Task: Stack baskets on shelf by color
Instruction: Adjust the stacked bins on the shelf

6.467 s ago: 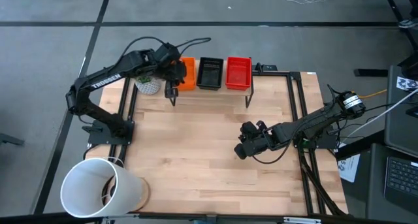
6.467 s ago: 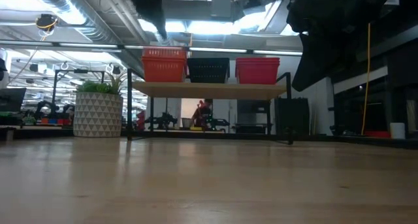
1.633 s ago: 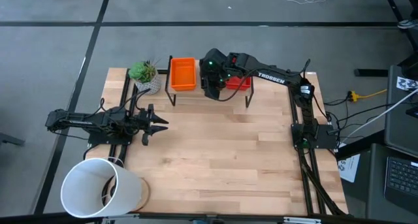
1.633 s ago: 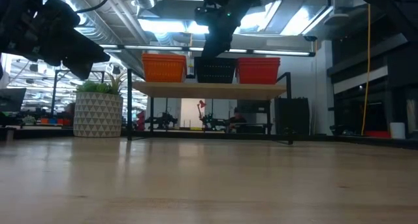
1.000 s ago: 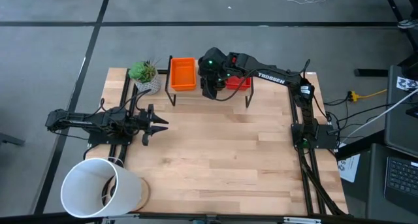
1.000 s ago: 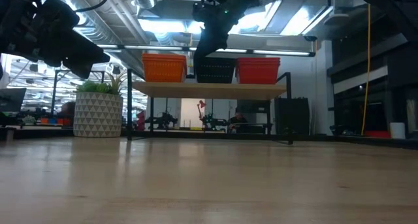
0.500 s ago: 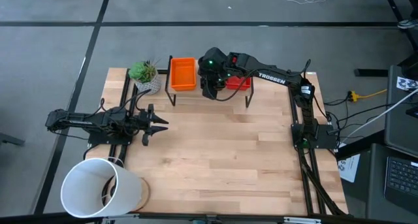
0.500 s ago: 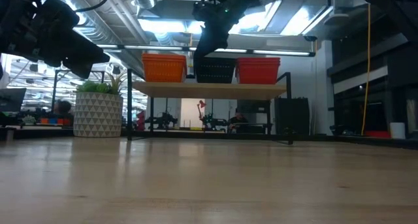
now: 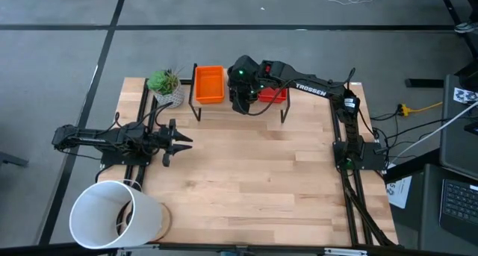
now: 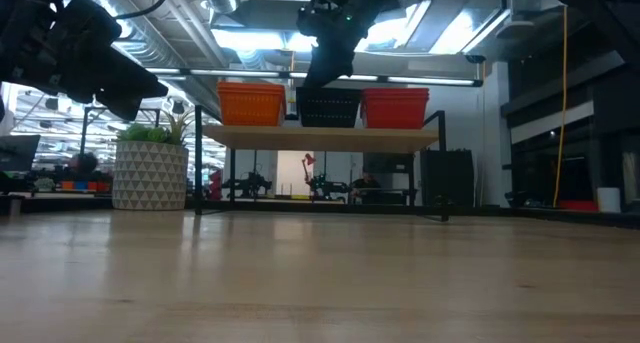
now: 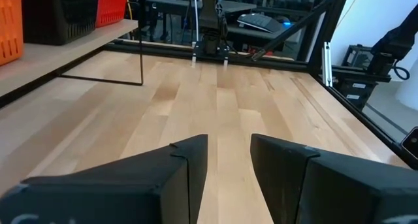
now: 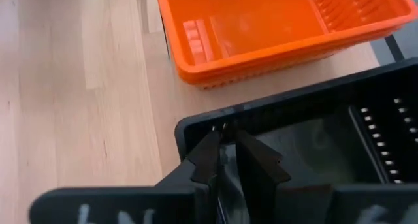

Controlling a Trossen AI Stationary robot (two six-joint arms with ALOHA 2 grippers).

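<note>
R gripper [image 12: 226,157]: jaws clamped on near wall of black basket [image 12: 313,132], mid-shelf [image 10: 320,136], between orange stack [image 9: 209,84] on left and red [image 10: 395,107] on right. Looks like the black stack's placing step; next probably calls for letting go, lifting clear. L gripper [image 11: 228,162]: jaws apart, empty, held well above the table near table's left edge, by the pot plant [image 9: 166,86].
</note>
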